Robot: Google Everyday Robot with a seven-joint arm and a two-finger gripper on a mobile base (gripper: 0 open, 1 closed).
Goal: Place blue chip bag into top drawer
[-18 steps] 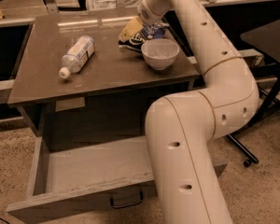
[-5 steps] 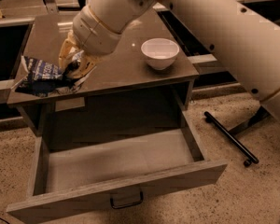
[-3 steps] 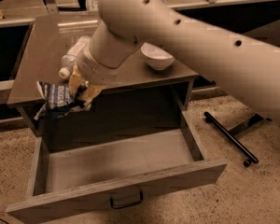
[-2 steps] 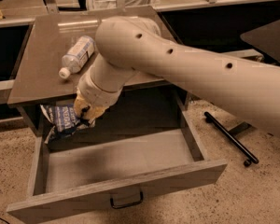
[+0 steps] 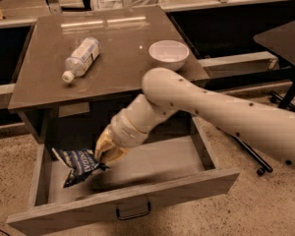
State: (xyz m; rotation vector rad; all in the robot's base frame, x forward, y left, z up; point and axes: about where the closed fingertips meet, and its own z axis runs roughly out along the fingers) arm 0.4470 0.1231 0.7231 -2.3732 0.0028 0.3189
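The blue chip bag [image 5: 78, 165] is a crumpled dark-blue foil bag with white markings. It hangs inside the open top drawer [image 5: 137, 193], at its left side, just above the drawer floor. My gripper [image 5: 104, 154] is opening at the bag's right edge and reaches down into the drawer from the upper right. The drawer is pulled out fully and its black handle [image 5: 133, 212] shows on the front.
On the table top [image 5: 118, 58] lie a clear plastic water bottle [image 5: 81, 58] at the left and a white bowl [image 5: 169, 53] at the right. My white arm [image 5: 226, 117] spans the drawer's right side. A dark table [image 5: 285, 38] and chair legs stand at the right.
My gripper has carried the blue chip bag from the table's left front edge down and right into the open drawer. The bowl and bottle have not moved.
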